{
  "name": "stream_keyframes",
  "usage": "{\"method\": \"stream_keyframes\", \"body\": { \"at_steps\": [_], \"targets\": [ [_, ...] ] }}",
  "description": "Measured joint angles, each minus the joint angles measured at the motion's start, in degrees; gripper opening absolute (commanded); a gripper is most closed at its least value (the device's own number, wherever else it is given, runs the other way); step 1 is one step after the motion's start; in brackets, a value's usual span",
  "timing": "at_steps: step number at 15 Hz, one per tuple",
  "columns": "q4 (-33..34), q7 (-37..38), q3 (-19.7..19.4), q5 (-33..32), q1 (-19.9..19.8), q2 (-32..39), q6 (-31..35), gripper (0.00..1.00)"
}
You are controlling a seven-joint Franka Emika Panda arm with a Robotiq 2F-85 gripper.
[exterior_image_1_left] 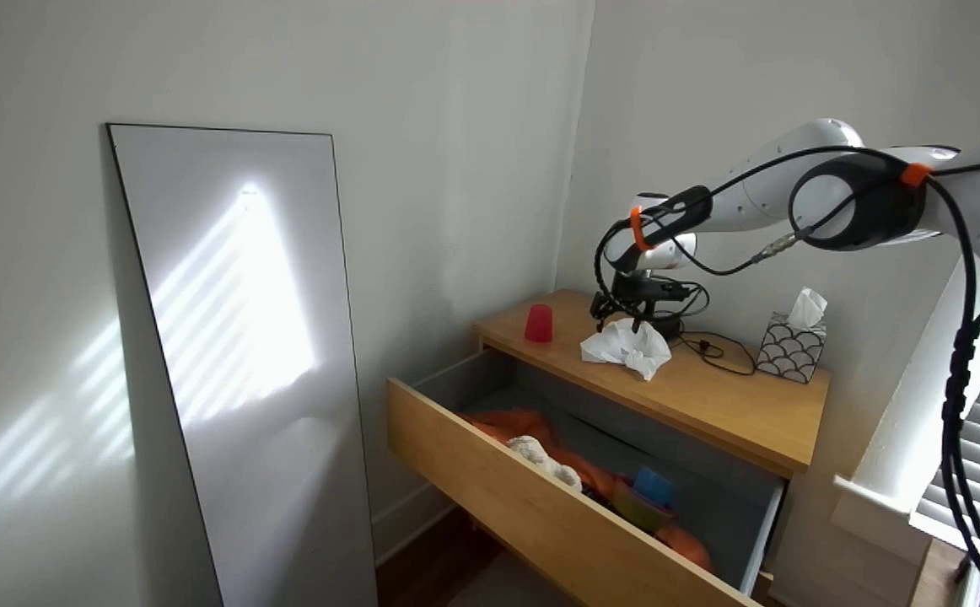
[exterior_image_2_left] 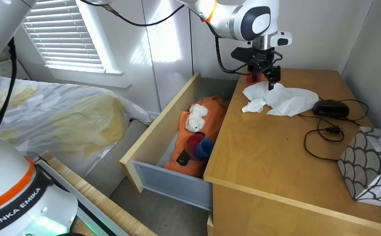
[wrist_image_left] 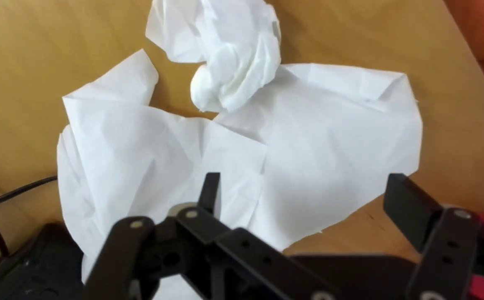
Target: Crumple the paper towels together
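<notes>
The white paper towels [exterior_image_1_left: 625, 347] lie as a loose, rumpled heap on the wooden dresser top near its front edge. They also show in an exterior view [exterior_image_2_left: 287, 101]. In the wrist view, the paper towels [wrist_image_left: 333, 125] are spread in flat, overlapping sheets, with one tightly bunched lump at the top. My gripper [wrist_image_left: 304, 177] is open, its two fingers wide apart with nothing between them. It points down over the towels' edge; one finger is over the sheets, the other just past their edge. In an exterior view the gripper [exterior_image_2_left: 271, 86] is close above the heap; contact cannot be told.
A red cup [exterior_image_1_left: 539, 324] stands beside the towels. A black device [exterior_image_2_left: 330, 108] with cables lies behind them. A patterned tissue box [exterior_image_1_left: 791, 347] stands at the dresser's far end. The drawer [exterior_image_2_left: 159, 123] below is pulled open, holding an orange cloth, a white plush and cups.
</notes>
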Motion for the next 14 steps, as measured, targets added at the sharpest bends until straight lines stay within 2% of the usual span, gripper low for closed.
{"method": "stream_keyframes", "body": {
  "at_steps": [6, 7, 8, 14],
  "targets": [
    [9.48, 3.27, -0.02, 0.00, -1.43, 8.22, -0.10, 1.00],
    [10.79, 3.77, -0.03, 0.00, -1.65, 9.27, -0.14, 0.94],
    [12.06, 4.28, -0.05, 0.00, -1.87, 10.26, -0.22, 0.74],
    [19.01, 6.56, -0.02, 0.00, -2.87, 14.67, -5.12, 0.26]
  ]
}}
